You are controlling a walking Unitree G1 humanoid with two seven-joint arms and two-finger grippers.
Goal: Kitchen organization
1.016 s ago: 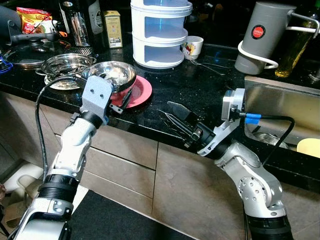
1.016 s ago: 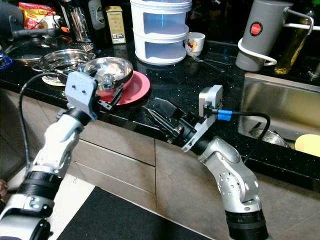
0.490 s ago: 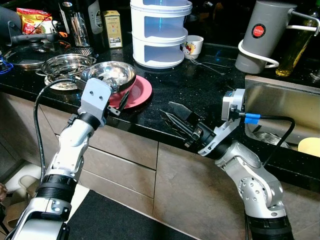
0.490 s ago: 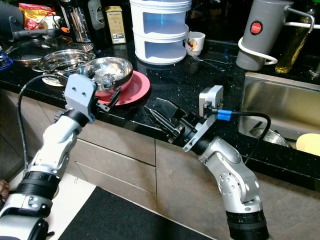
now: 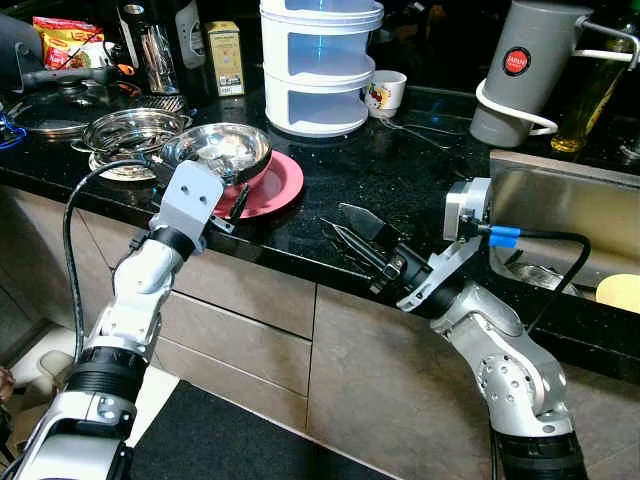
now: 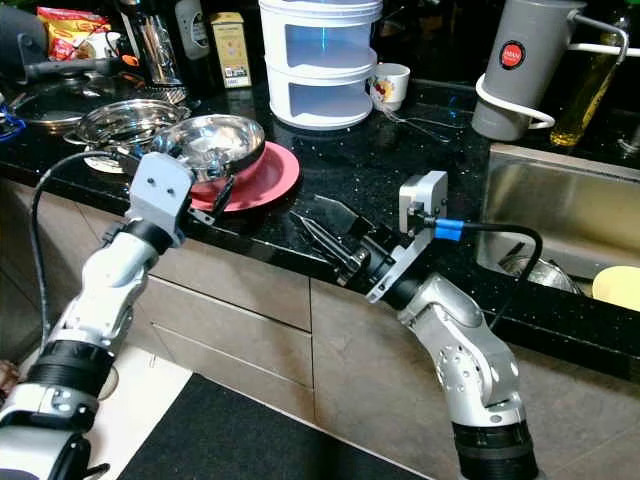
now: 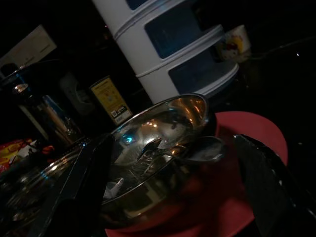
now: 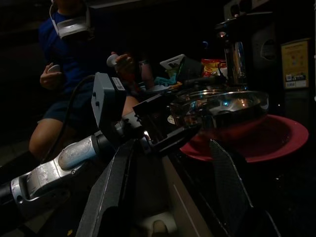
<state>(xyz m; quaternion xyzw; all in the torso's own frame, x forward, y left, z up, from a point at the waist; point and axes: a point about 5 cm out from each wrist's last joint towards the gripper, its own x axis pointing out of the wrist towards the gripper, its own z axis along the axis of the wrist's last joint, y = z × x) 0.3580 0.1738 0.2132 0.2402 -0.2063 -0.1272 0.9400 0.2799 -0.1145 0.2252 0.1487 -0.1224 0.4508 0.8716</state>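
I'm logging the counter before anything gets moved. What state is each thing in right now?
left gripper: open, at the red plate's near edge
right gripper: open, holding nothing, low over the counter edge
steel bowl: upright, resting on the red plate
red plate: flat on the counter, under the bowl
white mug: upright
grey jug: upright

Black speckled stone countertop runs left to right, glossy, catching light reflections. Steel sink set into counter at right. Below counter: grey-brown cabinet fronts, drawer fronts at left. Floor near left: pale tile beside dark mat. Far side of counter dark, dim room beyond.
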